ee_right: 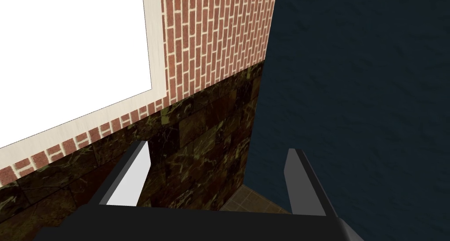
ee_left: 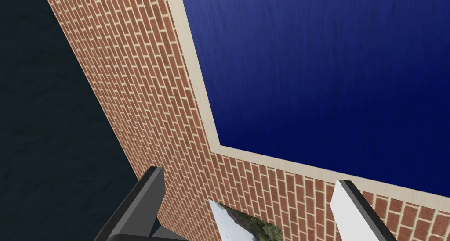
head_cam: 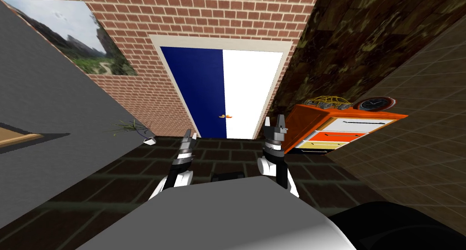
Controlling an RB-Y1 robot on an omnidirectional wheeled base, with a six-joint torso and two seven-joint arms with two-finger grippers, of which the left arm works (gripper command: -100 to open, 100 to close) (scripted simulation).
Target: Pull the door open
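Currently the left pincer (head_cam: 190, 136) and right pincer (head_cam: 274, 123) stand released, aimed at the door (head_cam: 223, 92), well short of its orange handles (head_cam: 226, 117), presumably readied for approach.

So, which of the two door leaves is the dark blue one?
The left leaf, the one ahead of the left gripper. The right leaf beside it is plain white.

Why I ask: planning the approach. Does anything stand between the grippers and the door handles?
Nothing visible: only floor lies between the left gripper, the right gripper and the door handles; the orange dresser stands aside.
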